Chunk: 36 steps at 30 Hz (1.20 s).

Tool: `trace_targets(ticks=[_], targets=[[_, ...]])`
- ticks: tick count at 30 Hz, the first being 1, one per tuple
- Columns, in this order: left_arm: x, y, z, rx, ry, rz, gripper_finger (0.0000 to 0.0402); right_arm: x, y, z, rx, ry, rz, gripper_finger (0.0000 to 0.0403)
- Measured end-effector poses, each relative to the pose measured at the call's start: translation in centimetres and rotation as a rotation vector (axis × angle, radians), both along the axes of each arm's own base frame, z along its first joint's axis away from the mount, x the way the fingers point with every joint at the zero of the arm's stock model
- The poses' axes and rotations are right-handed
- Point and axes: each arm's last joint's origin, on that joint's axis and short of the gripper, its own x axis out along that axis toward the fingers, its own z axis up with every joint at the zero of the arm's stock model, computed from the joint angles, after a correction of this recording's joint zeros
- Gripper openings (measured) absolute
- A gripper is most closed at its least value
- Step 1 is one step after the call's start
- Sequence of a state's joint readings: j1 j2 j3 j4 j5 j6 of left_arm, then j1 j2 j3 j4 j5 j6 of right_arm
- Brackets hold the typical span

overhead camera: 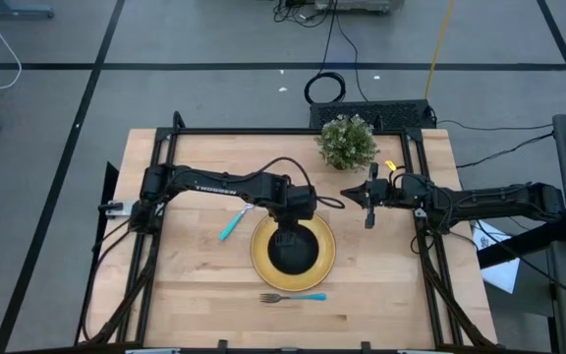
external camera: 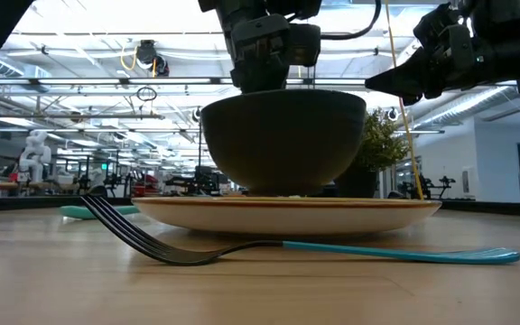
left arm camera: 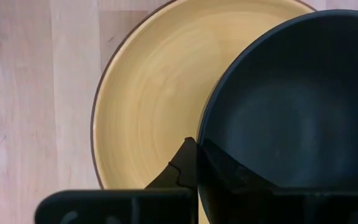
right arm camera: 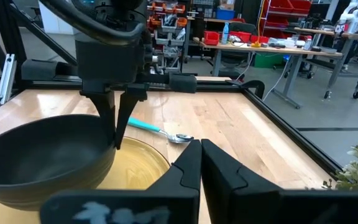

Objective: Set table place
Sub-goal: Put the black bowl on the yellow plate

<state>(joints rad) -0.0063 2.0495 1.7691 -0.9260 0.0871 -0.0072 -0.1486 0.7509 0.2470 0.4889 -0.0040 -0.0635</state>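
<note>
A black bowl [overhead camera: 291, 254] is on or just above the middle of the round yellow plate [overhead camera: 320, 258] at the table's centre; the low view [external camera: 283, 135] does not show which. My left gripper [overhead camera: 288, 234] stands over the bowl's far rim and is shut on it. My right gripper [overhead camera: 369, 202] is shut and empty, in the air to the right of the plate and near the plant. A fork [overhead camera: 293, 297] with a turquoise handle lies on the table in front of the plate. A turquoise-handled spoon [overhead camera: 232, 226] lies on the table to the plate's left. My left gripper pinches the bowl's far rim [left arm camera: 199, 134], one finger [left arm camera: 182, 165] outside the wall and the other inside. The fingers [right arm camera: 114, 121] come from above, pointing down. The bowl stays upright over the plate [left arm camera: 148, 93].
A small green potted plant [overhead camera: 347, 141] stands at the table's far edge, just beyond my right gripper. The table's black frame [overhead camera: 263, 131] runs around the wood top. Bare wood shows to the left, right and near side of the plate.
</note>
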Motion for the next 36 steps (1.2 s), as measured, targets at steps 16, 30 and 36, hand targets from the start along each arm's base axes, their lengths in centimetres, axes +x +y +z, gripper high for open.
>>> trace_targets(ticks=[16,30,36], targets=[[0.33,0.35,-0.33,0.007,-0.01,0.008,0.0004,0.0,0.0,0.0,0.0,0.0,0.0,0.0],[0.4,0.28,-0.76,0.003,0.005,0.005,0.0004,0.0,0.0,-0.01,0.0,0.0,0.0,0.0],[0.59,0.19,-0.67,-0.033,-0.016,-0.008,0.0004,0.0,0.0,0.0,0.0,0.0,0.0,0.0]])
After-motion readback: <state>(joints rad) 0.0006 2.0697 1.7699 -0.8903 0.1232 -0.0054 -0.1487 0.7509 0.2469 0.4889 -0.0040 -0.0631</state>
